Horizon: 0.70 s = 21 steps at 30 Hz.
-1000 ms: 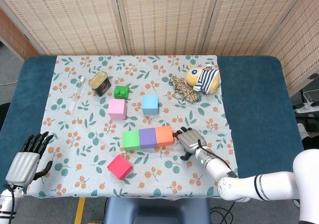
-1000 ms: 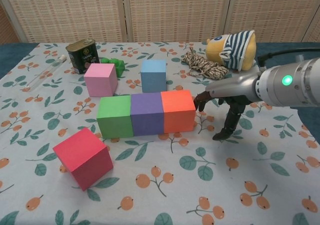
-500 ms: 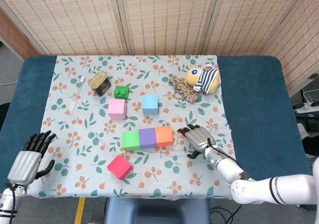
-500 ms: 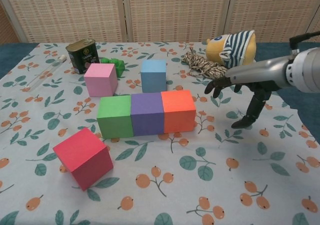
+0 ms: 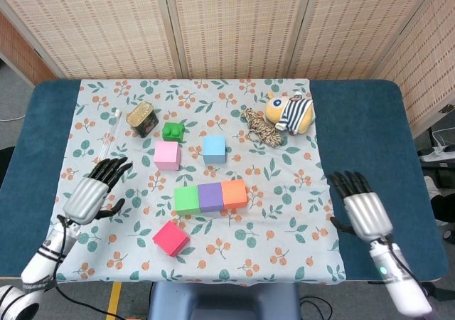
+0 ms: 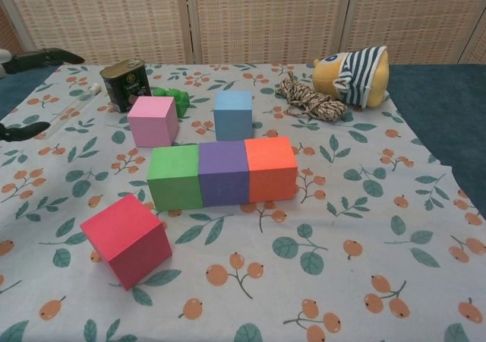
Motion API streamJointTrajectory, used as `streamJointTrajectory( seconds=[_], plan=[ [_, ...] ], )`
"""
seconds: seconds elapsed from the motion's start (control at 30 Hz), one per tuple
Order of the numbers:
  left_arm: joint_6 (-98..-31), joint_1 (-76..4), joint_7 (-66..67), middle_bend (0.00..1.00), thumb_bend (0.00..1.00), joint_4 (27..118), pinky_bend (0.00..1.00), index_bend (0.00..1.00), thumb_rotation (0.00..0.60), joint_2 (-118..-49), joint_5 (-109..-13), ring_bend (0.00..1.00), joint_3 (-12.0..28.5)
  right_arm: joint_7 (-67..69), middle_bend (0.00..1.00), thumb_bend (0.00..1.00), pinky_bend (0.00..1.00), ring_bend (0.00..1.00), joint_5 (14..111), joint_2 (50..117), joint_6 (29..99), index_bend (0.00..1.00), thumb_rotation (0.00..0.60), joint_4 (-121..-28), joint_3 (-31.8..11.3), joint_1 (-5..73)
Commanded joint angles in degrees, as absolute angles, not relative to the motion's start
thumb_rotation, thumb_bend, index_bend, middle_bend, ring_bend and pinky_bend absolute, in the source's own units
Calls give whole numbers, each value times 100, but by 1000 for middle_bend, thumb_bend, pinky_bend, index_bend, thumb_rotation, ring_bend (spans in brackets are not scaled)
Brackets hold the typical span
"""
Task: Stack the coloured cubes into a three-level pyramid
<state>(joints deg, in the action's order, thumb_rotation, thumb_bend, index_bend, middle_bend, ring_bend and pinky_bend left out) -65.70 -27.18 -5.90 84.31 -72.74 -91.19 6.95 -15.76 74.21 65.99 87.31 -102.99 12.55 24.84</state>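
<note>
Green cube (image 5: 187, 200), purple cube (image 5: 210, 196) and orange cube (image 5: 234, 193) touching in a row mid-cloth, red cube (image 5: 170, 238) near left, pink cube (image 5: 167, 155) and blue cube (image 5: 214, 148) just behind, your left hand (image 5: 91, 195) and right hand (image 5: 362, 206) both spread wide, holding nothing.

Both views bright, even, diffuse overhead light, no glare. Shadows soft and short: in the chest view the red cube (image 6: 127, 239) drops a faint shadow toward 5 o'clock, and the row of green, purple and orange cubes (image 6: 222, 172) shows only a thin dark line at its base. Head view sharp throughout, colours saturated. Chest view crisp at centre; slight softness and wide-angle stretch toward the 7 o'clock corner.
</note>
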Motion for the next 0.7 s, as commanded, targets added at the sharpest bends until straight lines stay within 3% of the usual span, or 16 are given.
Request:
streamJointTrajectory(
  seconds=[0.03,0.47,0.7],
  plan=[
    [-5855,-3268,-314,0,417,8418,81,0,600,-7605,-8684,0,962,-638,56,198,56,0,8173,6432,9383,13,528,-9629,1463,1757],
    [-4865,-4113,390,0,413,7612,80,0,600,-8411,-7550,0,1393,-213,55,198,56,0,8485,6229,9117,10,526,-9564,1159,1501],
    [-4195,-4668,766,0,400,6569,81,0,600,-8923,-6813,0,1538,-316,55,198,56,0,8439,6250,8763,8,528,-9534,915,1450]
  ],
)
